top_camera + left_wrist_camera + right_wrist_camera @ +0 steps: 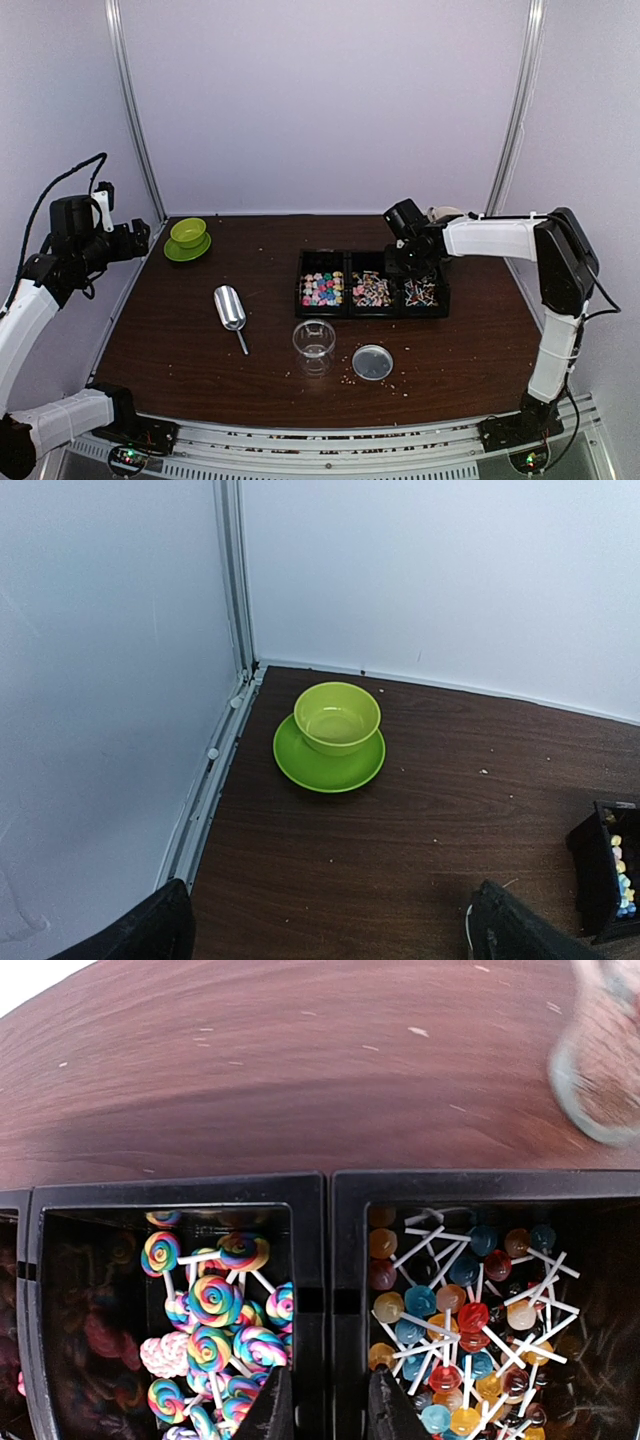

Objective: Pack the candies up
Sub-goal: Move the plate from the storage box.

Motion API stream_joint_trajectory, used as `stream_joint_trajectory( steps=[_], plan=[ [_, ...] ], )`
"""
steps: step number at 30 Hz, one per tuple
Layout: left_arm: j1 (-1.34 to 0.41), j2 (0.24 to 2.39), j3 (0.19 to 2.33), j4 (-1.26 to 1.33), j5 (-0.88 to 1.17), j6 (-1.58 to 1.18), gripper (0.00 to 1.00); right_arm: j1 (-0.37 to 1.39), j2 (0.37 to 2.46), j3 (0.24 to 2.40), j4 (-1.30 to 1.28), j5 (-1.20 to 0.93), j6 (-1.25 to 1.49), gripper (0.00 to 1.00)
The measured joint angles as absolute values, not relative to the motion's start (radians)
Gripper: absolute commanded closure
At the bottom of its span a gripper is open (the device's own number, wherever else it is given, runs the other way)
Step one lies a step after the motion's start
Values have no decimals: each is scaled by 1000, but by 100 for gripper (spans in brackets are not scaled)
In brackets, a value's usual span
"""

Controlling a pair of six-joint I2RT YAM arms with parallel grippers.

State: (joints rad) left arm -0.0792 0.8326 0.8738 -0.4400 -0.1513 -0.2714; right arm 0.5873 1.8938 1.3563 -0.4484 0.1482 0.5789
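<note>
Right fingers (280,1415) sit close together astride the divider of the black tray (328,1188), with swirl lollipops (215,1300) on one side of them and ball lollipops (470,1320) on the other; whether they pinch anything I cannot tell. The candies (322,290) lie in the end compartment, beyond the swirl lollipops from those fingers. Left fingers (150,930) are spread wide and empty, with a green bowl (338,718) on the desk (450,810) ahead of them.

The candies (322,290) are pastel pink, blue and yellow, the bins (372,313) black, the bowl (337,717) lime-green, the counter (200,340) dark wood-grain.
</note>
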Motion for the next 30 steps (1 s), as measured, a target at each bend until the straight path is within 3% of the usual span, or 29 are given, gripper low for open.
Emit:
stream_joint_trajectory(
  steps=[18,26,30],
  plan=[
    [-79,844,874,-440,-152,-271,2,684,2283,1942,-580,102,419,83],
    [-79,876,874,-440,-126,-270,2,690,2350,2043,-574,50,326,83],
    [-78,900,874,-440,-73,-258,2,694,2357,2055,-568,19,281,76]
  ],
)
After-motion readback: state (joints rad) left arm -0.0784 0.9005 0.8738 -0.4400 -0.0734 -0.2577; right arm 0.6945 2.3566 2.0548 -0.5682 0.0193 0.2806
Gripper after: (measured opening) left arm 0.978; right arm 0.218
